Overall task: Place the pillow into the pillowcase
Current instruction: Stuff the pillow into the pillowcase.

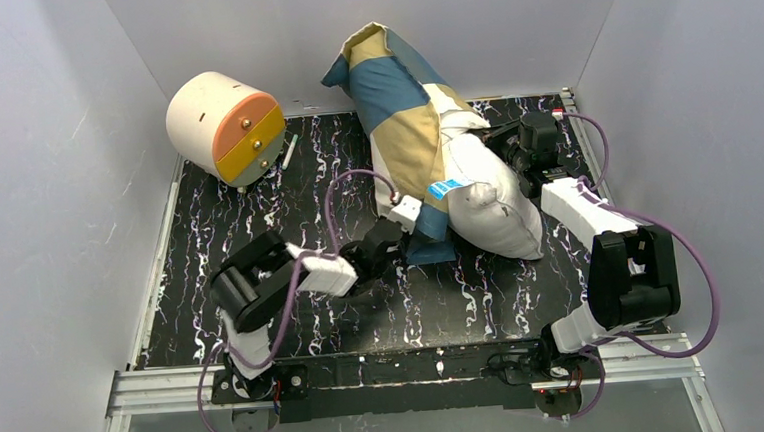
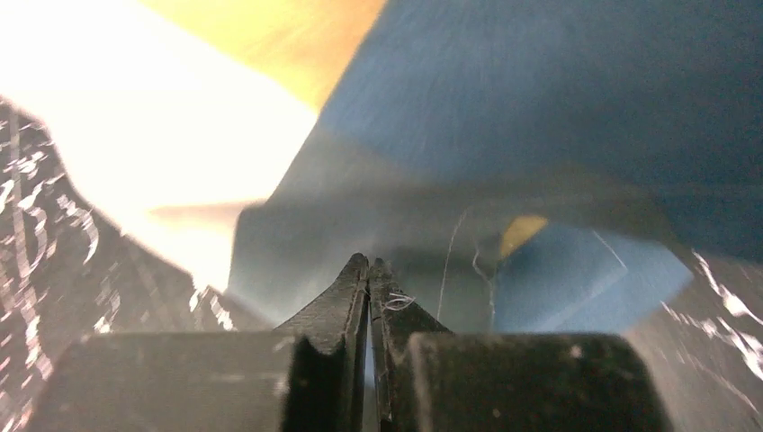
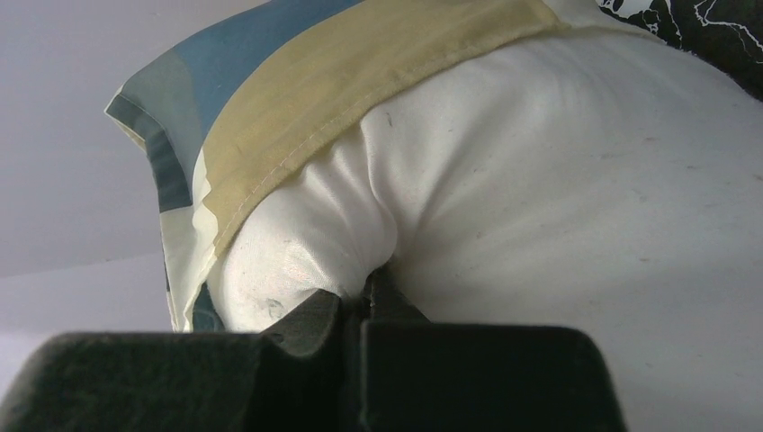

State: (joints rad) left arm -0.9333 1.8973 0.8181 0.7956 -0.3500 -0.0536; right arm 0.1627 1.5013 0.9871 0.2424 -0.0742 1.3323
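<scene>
The pillowcase [image 1: 401, 105], in blue, tan and cream blocks, leans against the back wall and covers the upper part of the white pillow [image 1: 498, 204]. The pillow's lower end bulges out bare toward the front right. My left gripper [image 1: 417, 232] is shut at the pillowcase's blue lower corner. In the left wrist view its tips [image 2: 369, 263] meet against the blue fabric [image 2: 540, 108], and no cloth shows between them. My right gripper [image 1: 507, 160] is at the pillow's right side. In the right wrist view it [image 3: 364, 288] is shut on a puckered pinch of the pillow [image 3: 558, 180], below the pillowcase's tan hem [image 3: 360, 72].
A cream-and-orange cylinder [image 1: 224, 125] lies at the back left, with a pen [image 1: 287, 152] beside it. The black marbled table [image 1: 258, 214] is walled in grey on three sides. A blue label [image 1: 443, 188] shows on the pillow.
</scene>
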